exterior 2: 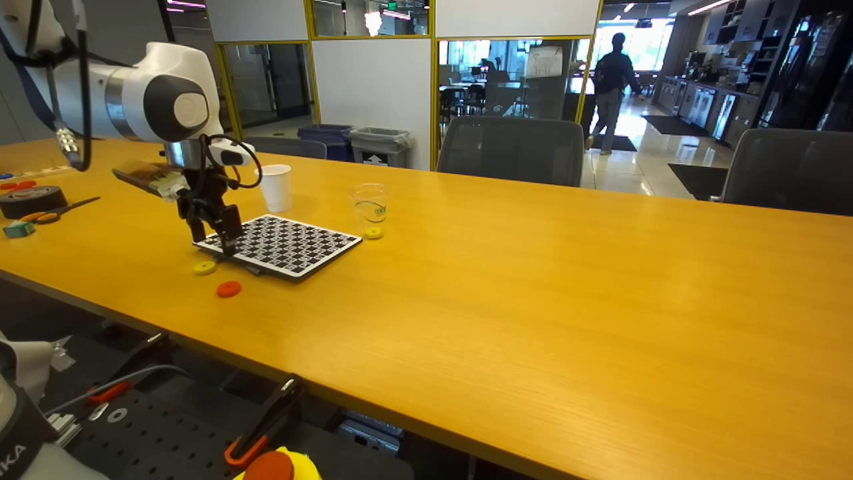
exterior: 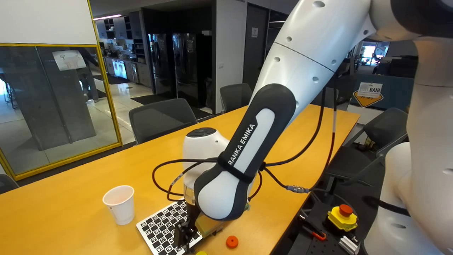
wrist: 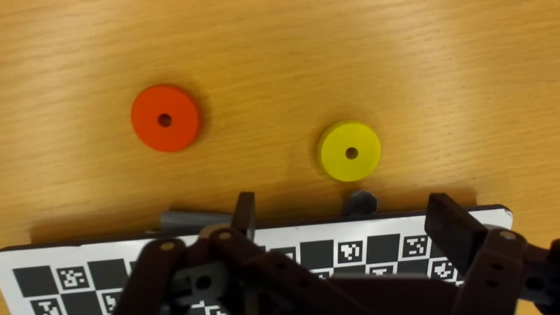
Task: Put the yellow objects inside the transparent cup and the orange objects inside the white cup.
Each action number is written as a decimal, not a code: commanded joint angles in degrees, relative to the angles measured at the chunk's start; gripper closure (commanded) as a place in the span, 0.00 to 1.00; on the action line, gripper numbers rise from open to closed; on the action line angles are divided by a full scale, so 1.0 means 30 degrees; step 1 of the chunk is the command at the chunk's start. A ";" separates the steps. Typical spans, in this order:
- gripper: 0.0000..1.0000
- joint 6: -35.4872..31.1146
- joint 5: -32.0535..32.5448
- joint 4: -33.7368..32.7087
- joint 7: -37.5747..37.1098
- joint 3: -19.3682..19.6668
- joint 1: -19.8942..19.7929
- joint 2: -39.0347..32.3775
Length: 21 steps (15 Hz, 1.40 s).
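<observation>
An orange disc with a centre hole lies on the table. It shows in an exterior view and in the wrist view. A yellow disc lies beside it, close to the board's edge; it also shows in an exterior view. The white cup stands upright behind the board. The transparent cup stands near the board's corner, with another yellow disc at its bottom, seemingly inside. My gripper is open and empty above the board's edge, near the yellow disc. The white cup's bottom is visible.
A black-and-white checkered board lies under the gripper. Black tape, scissors, a green block and red pieces lie at the table's far side. A yellow box with a red button sits beside the table.
</observation>
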<state>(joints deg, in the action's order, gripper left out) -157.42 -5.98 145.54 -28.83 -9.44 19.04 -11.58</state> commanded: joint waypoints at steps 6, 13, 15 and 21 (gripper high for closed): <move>0.00 -0.1752 0.0077 0.0240 0.0015 -0.0208 0.0258 -0.0811; 0.00 -0.2018 0.0345 0.0350 -0.0392 -0.0101 0.1061 -0.1041; 0.00 -0.1969 0.0312 0.0321 -0.0338 -0.0116 0.1148 -0.1058; 0.00 -0.1877 0.0440 0.0197 -0.0581 0.0074 0.1295 -0.1239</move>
<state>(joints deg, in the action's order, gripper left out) -161.50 -5.70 145.95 -29.03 -9.85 22.12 -15.11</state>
